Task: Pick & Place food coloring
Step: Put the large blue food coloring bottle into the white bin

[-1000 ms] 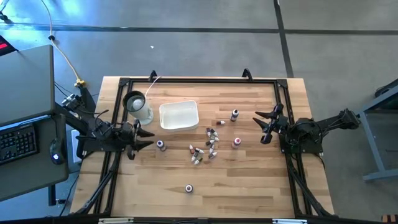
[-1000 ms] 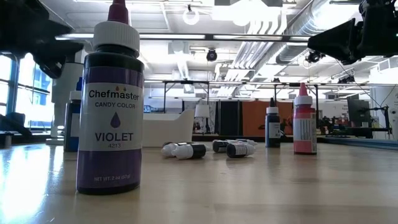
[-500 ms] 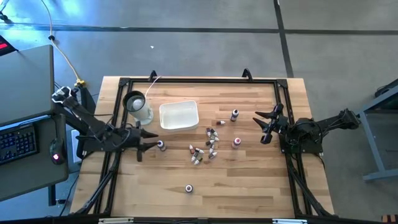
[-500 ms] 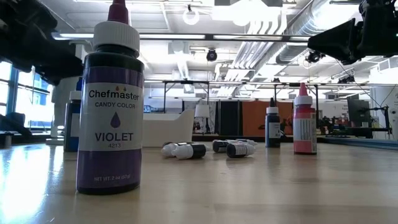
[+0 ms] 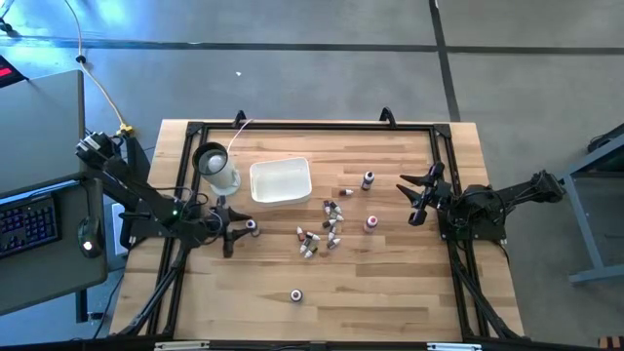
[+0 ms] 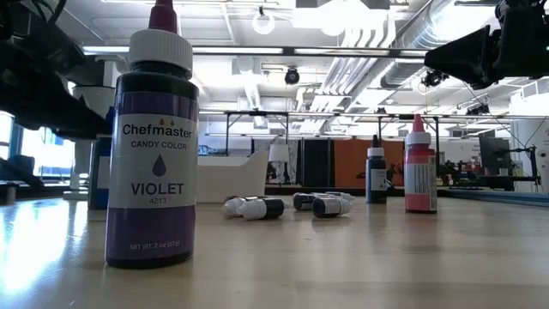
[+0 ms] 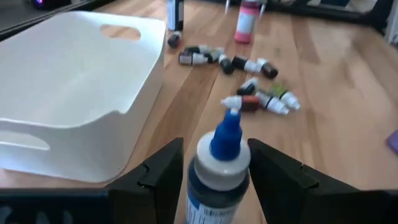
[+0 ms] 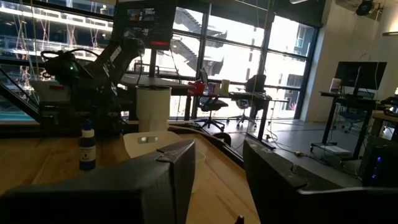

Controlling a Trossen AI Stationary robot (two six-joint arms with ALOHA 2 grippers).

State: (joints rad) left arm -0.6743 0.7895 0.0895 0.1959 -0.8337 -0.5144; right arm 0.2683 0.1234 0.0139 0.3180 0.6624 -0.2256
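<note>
On the wooden worktop (image 5: 390, 283), the left gripper (image 7: 214, 163) has its fingers apart around a blue-capped bottle (image 7: 219, 171) just beside the white tray (image 5: 281, 180). The right gripper (image 5: 417, 194) waits well away from the tray, fingers apart and empty.

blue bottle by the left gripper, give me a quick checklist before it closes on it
1. Blue-capped bottle upright: ok.
2. Bottle between the left gripper fingers: ok, one finger shows on each side in the left wrist view.
3. Fingers apart, not yet squeezing: ok, a gap shows at each side.
4. Grip height on the bottle body: cannot tell, its lower part is cut off.
5. White tray with bare room inside: ok, and it sits close by.
6. Right gripper out of the way: ok, it hovers open at the far right of the table.
</note>
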